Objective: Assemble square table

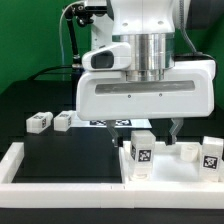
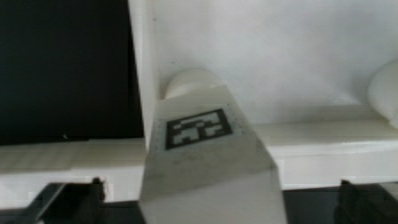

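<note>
Clear: black table [image 1: 70, 150], bare between the white border bar [image 1: 60, 186] and the loose leg blocks [image 1: 38, 122].
Obstructed: square panel [image 1: 160, 170], with upright legs crowding it (at least two tagged ones show in the exterior view).
One tagged leg [image 2: 199, 135] stands between the spread fingers of the gripper [image 2: 210, 196], with slim gaps either side.

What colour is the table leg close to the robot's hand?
The leg is white, with a black-and-white square tag; best seen in the wrist view.
</note>
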You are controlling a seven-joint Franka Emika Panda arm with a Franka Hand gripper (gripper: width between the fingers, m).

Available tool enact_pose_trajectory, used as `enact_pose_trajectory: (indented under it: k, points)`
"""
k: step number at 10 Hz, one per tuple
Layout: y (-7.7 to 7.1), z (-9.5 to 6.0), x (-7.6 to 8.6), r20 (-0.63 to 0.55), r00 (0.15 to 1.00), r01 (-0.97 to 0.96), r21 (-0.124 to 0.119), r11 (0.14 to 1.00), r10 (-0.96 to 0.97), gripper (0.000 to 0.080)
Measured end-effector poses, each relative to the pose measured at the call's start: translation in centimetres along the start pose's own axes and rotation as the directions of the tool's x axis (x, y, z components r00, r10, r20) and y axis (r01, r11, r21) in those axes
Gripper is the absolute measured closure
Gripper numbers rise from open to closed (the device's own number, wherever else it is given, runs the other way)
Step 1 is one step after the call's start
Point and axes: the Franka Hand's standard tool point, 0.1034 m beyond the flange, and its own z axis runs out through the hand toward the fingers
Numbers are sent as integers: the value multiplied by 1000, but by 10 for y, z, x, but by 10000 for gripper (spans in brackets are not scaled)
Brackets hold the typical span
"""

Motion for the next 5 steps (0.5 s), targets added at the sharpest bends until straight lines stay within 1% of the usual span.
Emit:
enact_pose_trajectory:
  k: [1,2,3,4,5]
  points:
    - [0,0,0,0,1000,-7,0,1000,7,177]
    - [0,0,0,0,999,-50,1,999,50,348]
    - [0,0,0,0,992,-125,0,992,125,348]
    - [3,0,0,-1,978,-209,-3,978,209,504]
    - [5,1,0,0,962,-275,-5,962,275,504]
